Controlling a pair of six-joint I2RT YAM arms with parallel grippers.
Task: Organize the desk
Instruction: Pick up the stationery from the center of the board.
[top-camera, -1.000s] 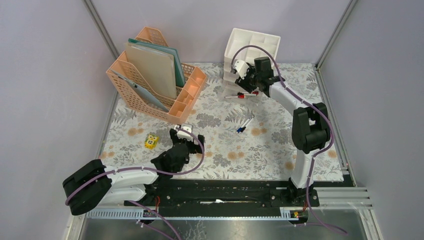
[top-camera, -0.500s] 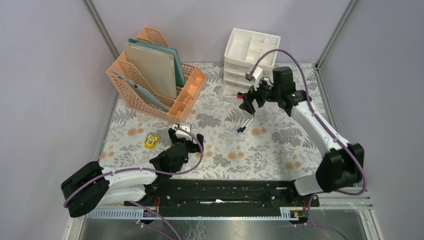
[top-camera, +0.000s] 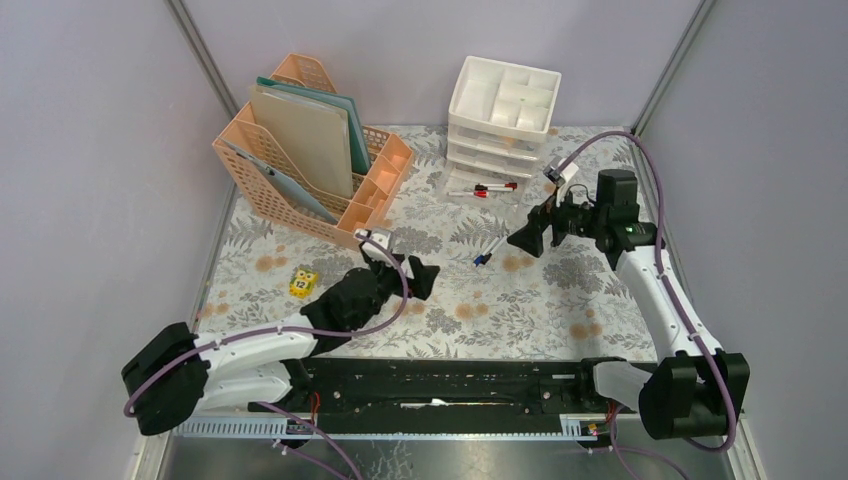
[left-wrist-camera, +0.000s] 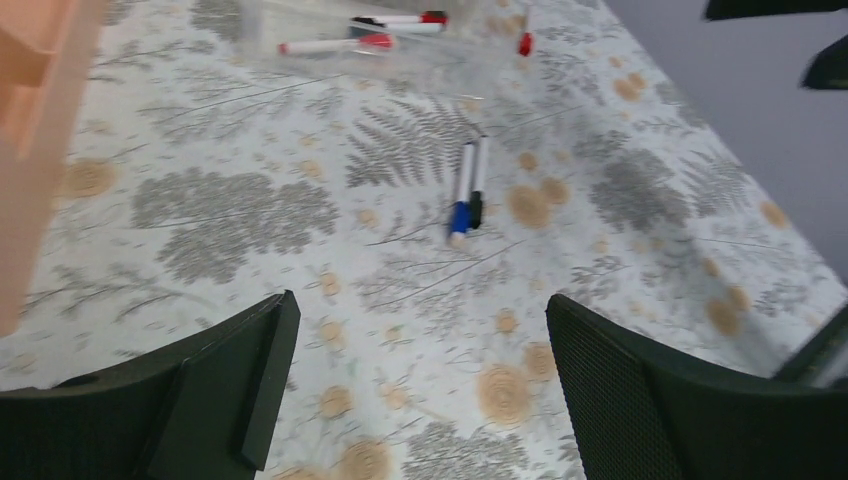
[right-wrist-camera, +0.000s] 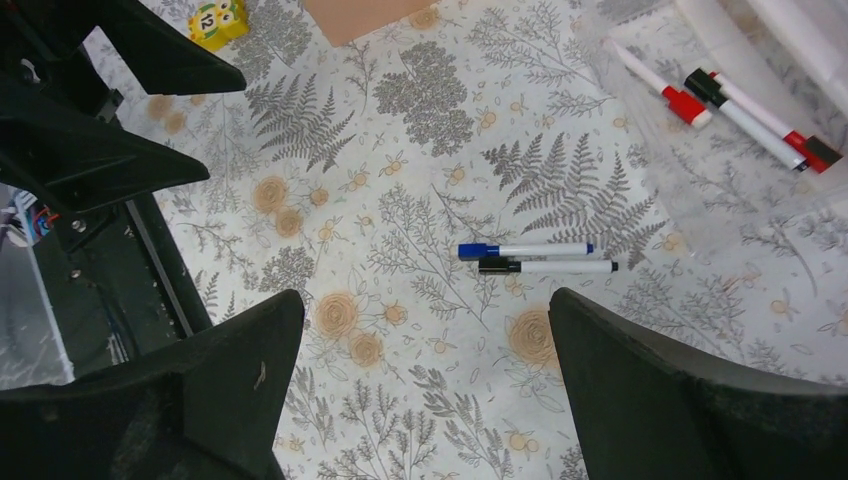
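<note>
The desk (top-camera: 560, 300) is covered with a pale fern-and-flower cloth. Two markers, one blue-capped (top-camera: 484, 257) and one black-capped (top-camera: 494, 245), lie side by side near its middle. They also show in the left wrist view (left-wrist-camera: 463, 190) and the right wrist view (right-wrist-camera: 525, 249). My left gripper (top-camera: 420, 272) is open and empty, well above the cloth to the left of the markers (left-wrist-camera: 420, 305). My right gripper (top-camera: 528, 237) is open and empty, above the cloth just right of the markers (right-wrist-camera: 427, 298).
A white three-drawer unit (top-camera: 500, 110) stands at the back with its bottom clear drawer (top-camera: 470, 182) pulled out, holding red-capped markers (top-camera: 490, 188). A peach file rack (top-camera: 310, 150) with folders stands at the back left. A small yellow object (top-camera: 303, 283) lies to the left.
My right gripper has drawn back from the drawer unit, moving right and toward the near side. My left gripper has moved right toward the middle of the desk.
</note>
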